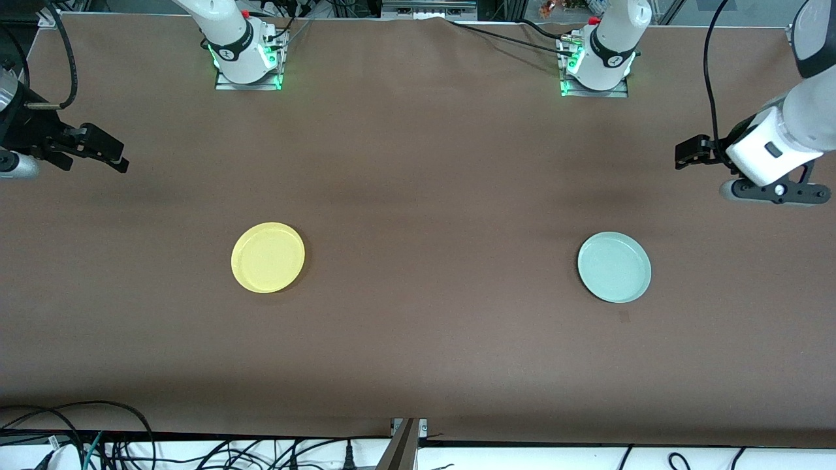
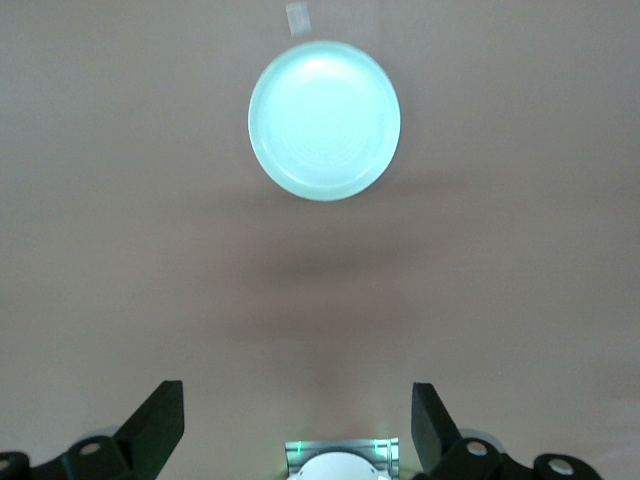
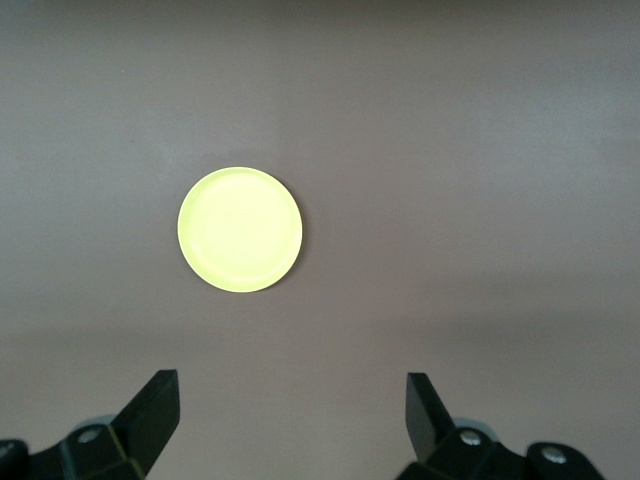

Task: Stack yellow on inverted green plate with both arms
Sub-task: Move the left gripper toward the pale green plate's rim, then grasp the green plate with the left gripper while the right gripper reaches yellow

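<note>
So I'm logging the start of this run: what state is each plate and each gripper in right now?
yellow plate: flat on the table, rim up, toward the right arm's end, untouched.
green plate: flat on the table, rim up, not inverted, toward the left arm's end, untouched.
left gripper: open, empty, raised over the table's left-arm end, moving.
right gripper: open, empty, raised over the table's right-arm end, waiting.

Arms run off the picture edges

The right gripper (image 1: pixel 98 150) at the table's right-arm end and the left gripper (image 1: pixel 693 152) at its left-arm end have their arms cropped; both wrist views cut the fingers' bases.
</note>
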